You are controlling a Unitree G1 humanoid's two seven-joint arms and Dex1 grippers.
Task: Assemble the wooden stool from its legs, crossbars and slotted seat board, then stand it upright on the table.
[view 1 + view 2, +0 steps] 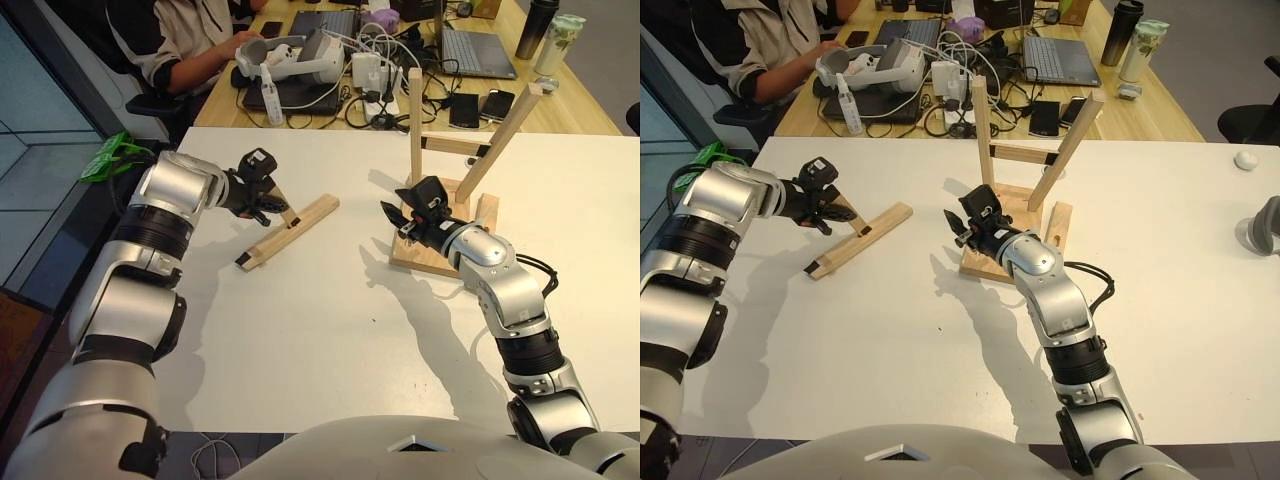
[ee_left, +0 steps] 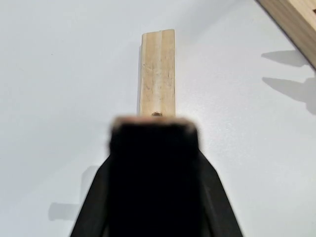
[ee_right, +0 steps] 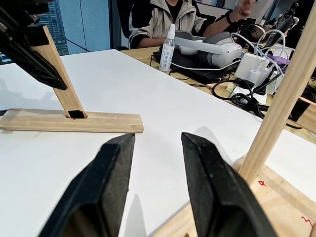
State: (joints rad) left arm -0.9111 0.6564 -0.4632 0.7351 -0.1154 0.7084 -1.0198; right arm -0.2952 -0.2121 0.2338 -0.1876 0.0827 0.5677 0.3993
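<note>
A wooden leg (image 1: 300, 226) lies flat on the white table (image 1: 300, 340), left of centre. A short crossbar (image 3: 59, 74) stands tilted in its slot, and my left gripper (image 1: 268, 203) is shut on the crossbar's upper end (image 2: 158, 74). To the right lies the slotted seat board (image 1: 415, 258), with one upright leg (image 1: 415, 120) and one leaning leg (image 1: 500, 140) set in it, joined by a crossbar (image 1: 455, 145). My right gripper (image 1: 395, 215) hovers open at the board's left corner, holding nothing, its fingers (image 3: 108, 187) pointing towards the lying leg (image 3: 74, 121).
Behind the white table is a wooden desk (image 1: 590, 115) crowded with laptops, a headset (image 1: 300, 58), a spray bottle (image 1: 272, 95), cables, phones and a cup. A small white ball (image 1: 1245, 158) rests at the table's far right. The near half of the table has free room.
</note>
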